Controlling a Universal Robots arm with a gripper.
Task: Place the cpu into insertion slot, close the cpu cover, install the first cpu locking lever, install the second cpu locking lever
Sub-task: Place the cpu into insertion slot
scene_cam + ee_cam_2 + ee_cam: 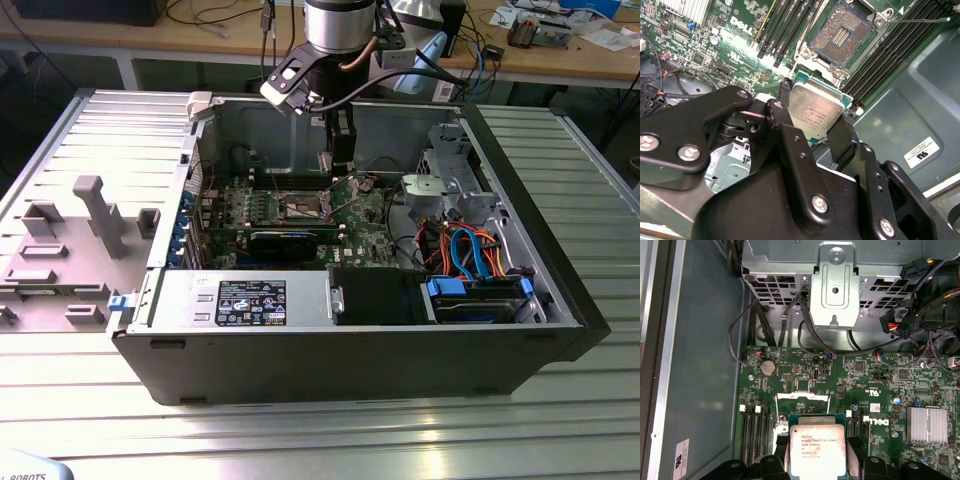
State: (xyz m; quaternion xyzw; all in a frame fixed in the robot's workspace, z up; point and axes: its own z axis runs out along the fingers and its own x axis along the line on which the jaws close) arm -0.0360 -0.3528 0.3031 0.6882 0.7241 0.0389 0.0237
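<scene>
My gripper (816, 114) is shut on the cpu (815, 107), a flat square chip with a silver-grey top, its black fingers (784, 107) pressing on two opposite edges. Both wrist views show the cpu (817, 450) held above the green board. The insertion slot (842, 35) lies open a short way off, showing a dark centre with gold contacts and a metal rim. A thin locking lever (920, 21) sticks out from its corner. A silvery frame edge (802, 396), apparently the raised cpu cover, shows just beyond the chip. In the exterior view the gripper (338, 165) hangs over the motherboard (300, 210).
Long memory slots (890, 55) flank the socket. A metal drive bracket (835, 285) and cable bundles (920, 320) crowd one side. The case wall (300, 125), power supply (250, 300) and drive cage (450, 180) ring the board. A grey fixture (70, 250) sits on the exterior view's left.
</scene>
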